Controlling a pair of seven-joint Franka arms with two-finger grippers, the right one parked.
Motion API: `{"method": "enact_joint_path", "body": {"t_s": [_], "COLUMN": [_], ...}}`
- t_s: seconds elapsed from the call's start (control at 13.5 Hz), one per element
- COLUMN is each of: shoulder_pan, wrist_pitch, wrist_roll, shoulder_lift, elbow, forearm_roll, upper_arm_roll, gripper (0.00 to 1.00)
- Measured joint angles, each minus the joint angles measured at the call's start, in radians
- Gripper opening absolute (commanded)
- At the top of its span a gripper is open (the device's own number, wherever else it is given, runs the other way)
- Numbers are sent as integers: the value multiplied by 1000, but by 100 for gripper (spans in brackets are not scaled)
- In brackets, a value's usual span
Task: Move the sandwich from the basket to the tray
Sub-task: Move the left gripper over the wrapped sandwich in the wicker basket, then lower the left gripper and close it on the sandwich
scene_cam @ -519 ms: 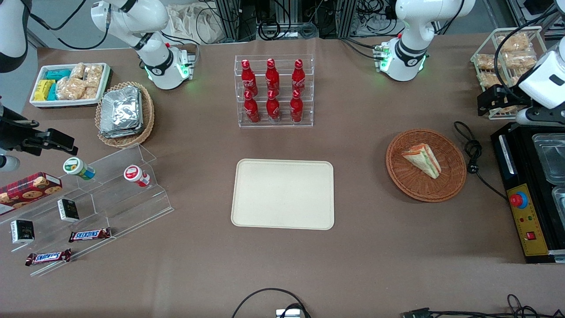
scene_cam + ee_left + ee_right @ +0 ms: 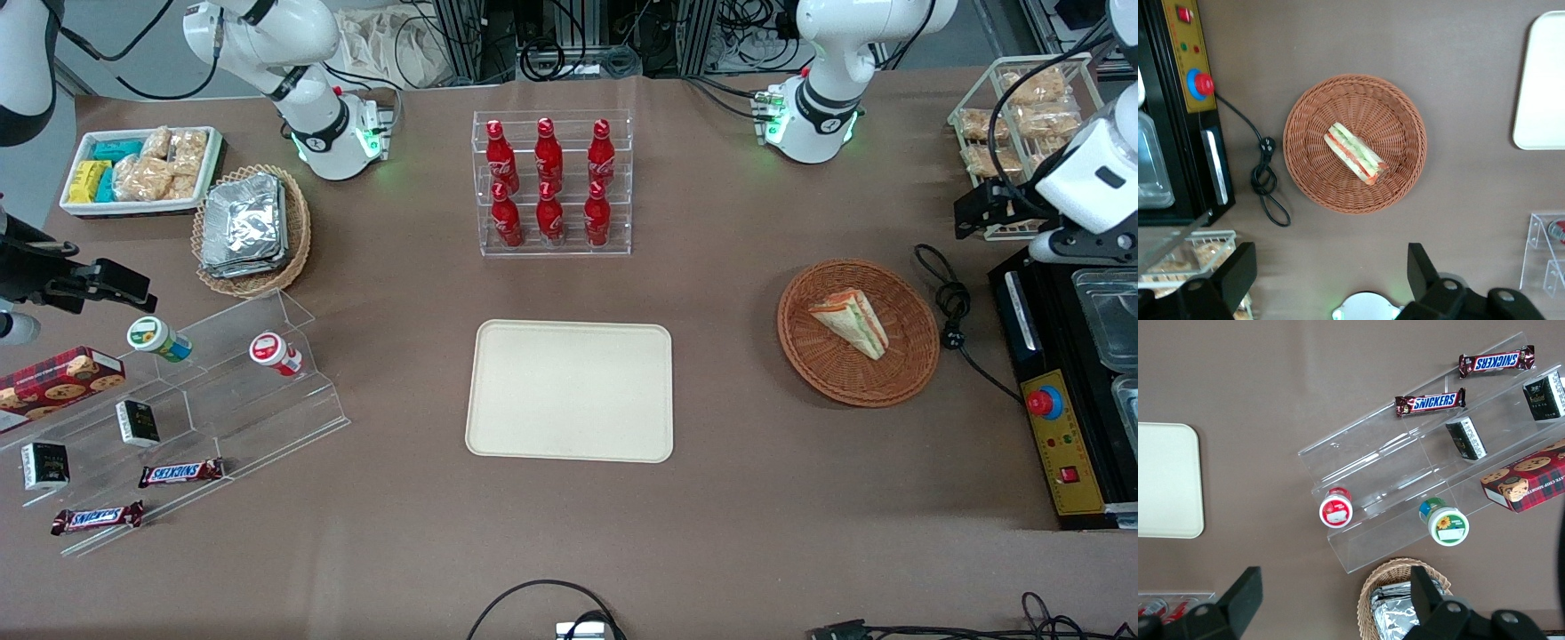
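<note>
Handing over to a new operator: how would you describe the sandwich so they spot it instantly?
Find the cream tray mid-table, then look toward the working arm's end to the round reddish-brown basket. The sandwich lies in it: a triangular wedge with red, orange and green layers, unlike the foil packets elsewhere. The open end effector hovers above the table beside the basket.

Sandwich (image 2: 851,321) lies in basket (image 2: 858,332), slightly off centre toward 11 o'clock, pointed end toward 5 o'clock. Tray (image 2: 570,390) flat on table (image 2: 729,498), bare, well apart from basket, toward parked arm's end. Gripper (image 2: 969,210) hangs above table near 1 o'clock of basket, beside wire rack (image 2: 1013,133) of snack packs, clear of sandwich; finger spread hard to judge from here. Black cable (image 2: 949,307) coiled between basket and black machine (image 2: 1067,391). Red bottles (image 2: 549,182) in clear rack at 12 o'clock of tray.
</note>
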Motion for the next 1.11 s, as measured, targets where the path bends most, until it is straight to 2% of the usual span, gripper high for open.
{"method": "enact_joint_path", "body": {"t_s": [0.15, 0.59, 1.11], "shoulder_pan": [0, 1, -1], "wrist_pitch": [64, 490, 938], "wrist_roll": [-75, -279, -491], "shoulder_lift": [2, -120, -125], "elbow": [-78, -551, -881], "forearm_roll": [0, 0, 0], "upper_arm_roll": [0, 2, -1], "gripper": [100, 100, 100]}}
